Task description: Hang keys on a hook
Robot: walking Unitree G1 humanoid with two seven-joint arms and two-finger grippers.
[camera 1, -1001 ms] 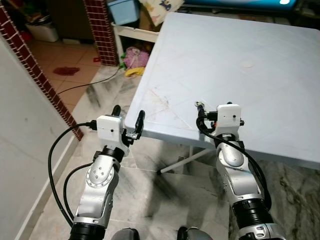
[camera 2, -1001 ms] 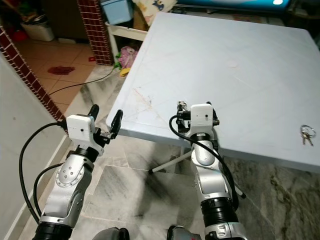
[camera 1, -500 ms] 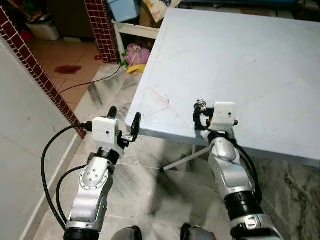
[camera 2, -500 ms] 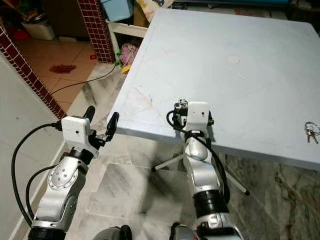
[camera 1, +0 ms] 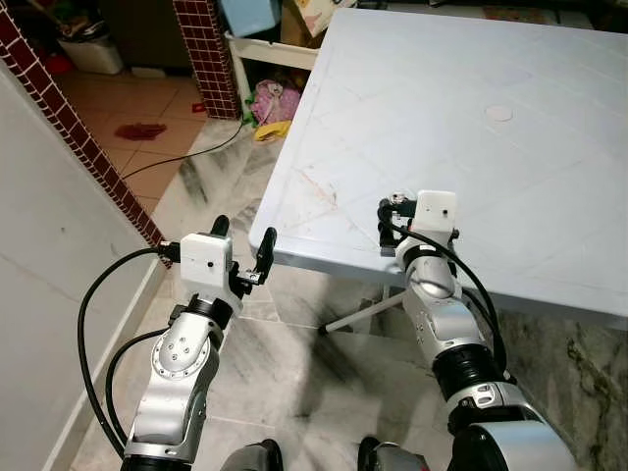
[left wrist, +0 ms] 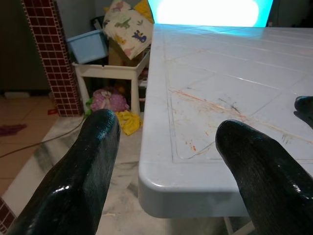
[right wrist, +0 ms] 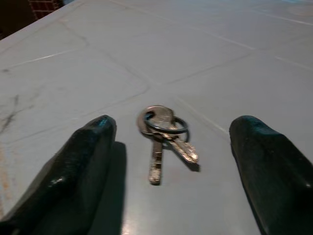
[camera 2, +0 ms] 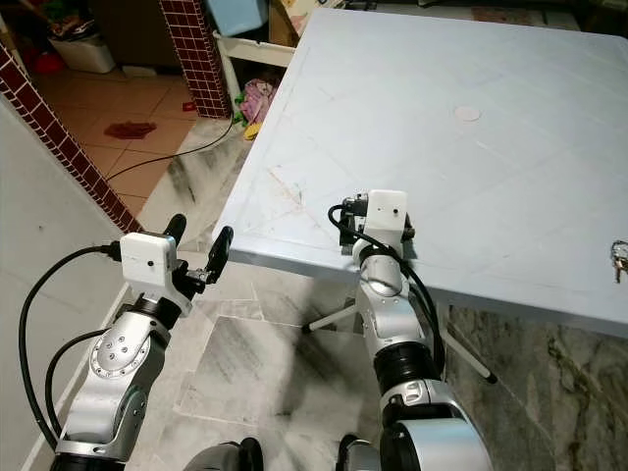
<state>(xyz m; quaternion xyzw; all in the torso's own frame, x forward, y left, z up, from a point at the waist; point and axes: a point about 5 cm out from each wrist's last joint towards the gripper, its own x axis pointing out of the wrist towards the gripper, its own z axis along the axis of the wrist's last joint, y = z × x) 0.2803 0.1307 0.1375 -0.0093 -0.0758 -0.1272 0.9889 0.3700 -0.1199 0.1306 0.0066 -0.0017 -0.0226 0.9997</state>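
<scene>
Your right pincer [right wrist: 173,125] is released: in its wrist view the two black fingers [right wrist: 83,161] stand wide apart with nothing between the pads, low over the pale bench [camera 1: 510,147]. The keys [right wrist: 161,129] lie flat on the bench ahead of that pincer, in line with the gap between its fingers and touching neither. You can make out a ring and two blades pointing back toward the pincer, but the picture is soft and anything finer is lost. From the head, the white camera box [camera 1: 435,211] on the right wrist covers the fingers, so you cannot read their spread there. It sits just over the near edge of the bench. In the right eye view a second bunch of keys is a small glint well off to that pincer's right, cut by the picture's edge, so only part of the bunch shows. Your left pincer [camera 1: 243,231] is also released, fingers spread and holding nothing. It hovers just off the near left corner of the bench, level with the rim, and the corner sits ahead of the gap without touching either finger. Past that pincer, beyond the bench edge, you get a brick pillar [camera 1: 208,54] and a pink bundle [camera 1: 275,101] on the floor, too small to identify. A black cable [camera 1: 93,314] loops behind the left wrist and runs out of sight lower down.
</scene>
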